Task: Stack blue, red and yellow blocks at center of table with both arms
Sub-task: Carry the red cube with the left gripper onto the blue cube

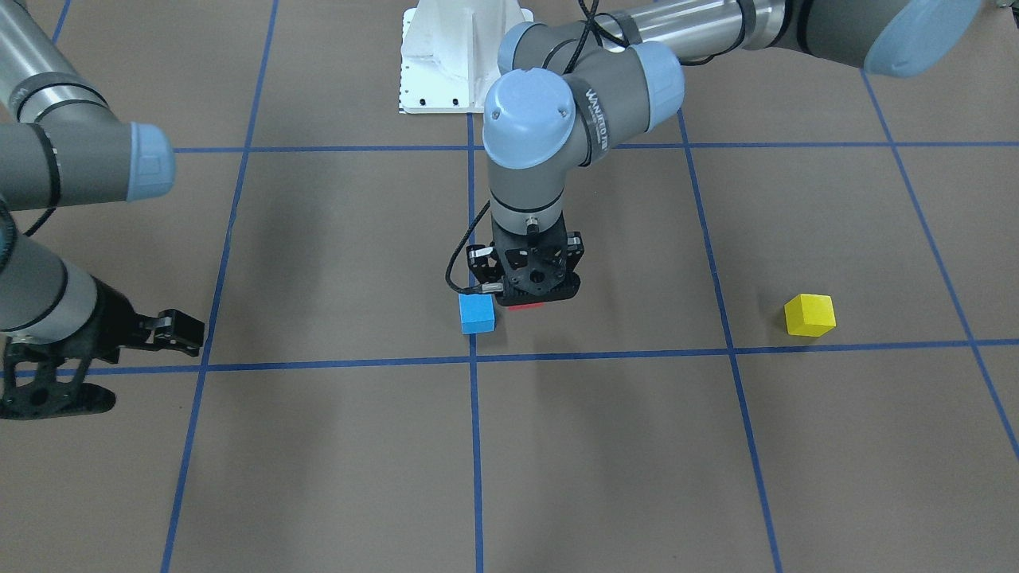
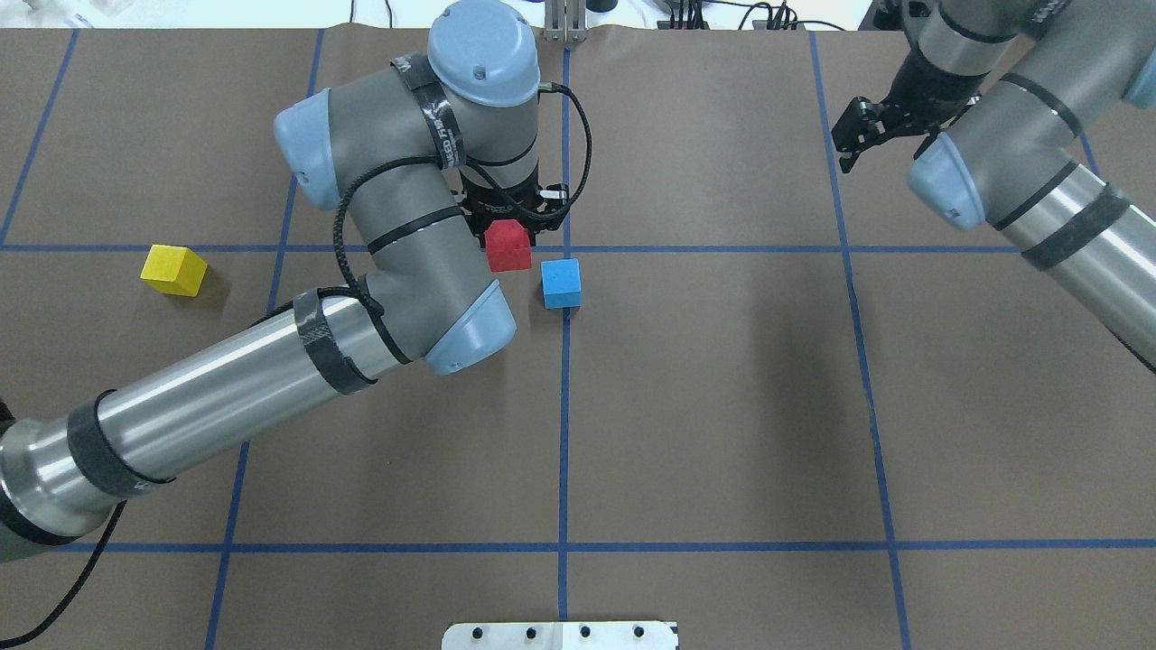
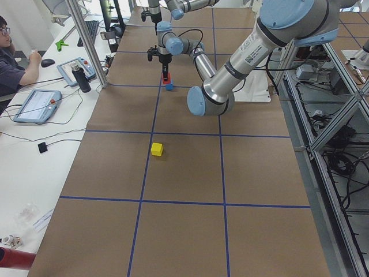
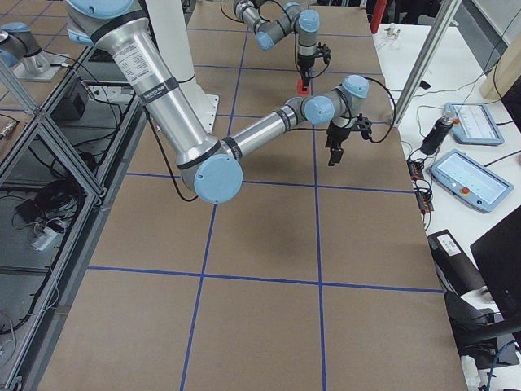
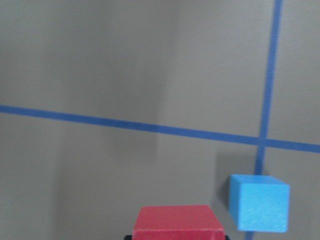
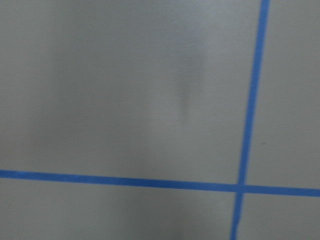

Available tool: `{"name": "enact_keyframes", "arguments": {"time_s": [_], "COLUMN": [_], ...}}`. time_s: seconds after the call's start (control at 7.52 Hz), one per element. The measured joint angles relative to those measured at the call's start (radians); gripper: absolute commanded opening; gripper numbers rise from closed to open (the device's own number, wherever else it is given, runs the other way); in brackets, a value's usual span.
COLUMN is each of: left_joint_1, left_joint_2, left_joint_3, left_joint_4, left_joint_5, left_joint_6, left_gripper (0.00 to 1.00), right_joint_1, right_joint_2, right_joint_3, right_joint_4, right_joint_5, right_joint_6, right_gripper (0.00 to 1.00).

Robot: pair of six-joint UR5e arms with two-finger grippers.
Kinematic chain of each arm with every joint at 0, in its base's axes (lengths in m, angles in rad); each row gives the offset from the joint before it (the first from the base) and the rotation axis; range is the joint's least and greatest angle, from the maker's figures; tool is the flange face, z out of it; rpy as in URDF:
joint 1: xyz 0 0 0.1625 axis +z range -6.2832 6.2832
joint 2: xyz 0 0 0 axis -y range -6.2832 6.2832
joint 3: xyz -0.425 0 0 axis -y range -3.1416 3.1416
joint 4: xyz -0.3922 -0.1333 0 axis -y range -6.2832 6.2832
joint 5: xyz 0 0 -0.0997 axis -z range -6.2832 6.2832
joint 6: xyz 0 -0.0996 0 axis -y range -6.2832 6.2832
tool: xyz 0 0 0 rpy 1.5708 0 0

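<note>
Where the left arm (image 2: 271,397) ends over the table's middle, the left hand (image 1: 532,288) points straight down, clenched on the red block (image 2: 508,248). The fingers grip the block's sides, and only a red sliver shows under the hand from the front. The left wrist view has the red block at its lower edge. It is held clear of the table (image 2: 704,406).

- Blue block (image 2: 561,283): on the table below the red block and a little to one side. It sits on a blue tape line, close to a crossing of lines near the table's centre.
- Black cable (image 2: 348,235): loops around the left wrist, above the red block.
- From overhead, the left arm's wrist and elbow joints hang over the ground between the red block and the yellow one.
- Yellow block (image 2: 173,270): alone on the table, well apart on the robot's left, one grid square over.
- Right hand (image 1: 155,364): fingers spread, holding nothing, above the table on the robot's right, well apart from all three blocks. Its wrist view shows only brown surface and a tape crossing.
- White pedestal base (image 1: 454,56): at the robot's edge of the table.
- Beyond the far edge is a white side table (image 3: 34,150) with tablets (image 3: 36,105) and a seated person (image 3: 10,60).
</note>
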Motion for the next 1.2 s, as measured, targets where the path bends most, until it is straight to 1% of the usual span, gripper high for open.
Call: {"name": "enact_keyframes", "arguments": {"time_s": [0.13,0.4,0.8,1.2], "left_joint_1": [0.011,0.025,0.035,0.043], "left_joint_2": [-0.017,-0.048,-0.065,-0.067], "left_joint_3": [0.058,0.099,0.122,0.123], "left_joint_4": [-0.063,-0.093,-0.091,-0.09], "left_joint_5": [0.001,0.001,-0.002,-0.002], "left_joint_6": [0.004,-0.005,-0.04,-0.044], "left_gripper": [0.0,0.0,0.0,0.0], "right_joint_1": [0.043,0.086,0.093,0.094], "right_joint_2": [-0.027,-0.056,-0.064,-0.066], "right_joint_3": [-0.001,-0.003,-0.004,-0.006], "right_joint_4": [0.0,0.0,0.0,0.0], "right_joint_5": [0.017,0.036,0.04,0.04], "right_joint_6": [-0.052,-0.092,-0.096,-0.095], "right_gripper": [0.99,0.99,0.99,0.99]}}
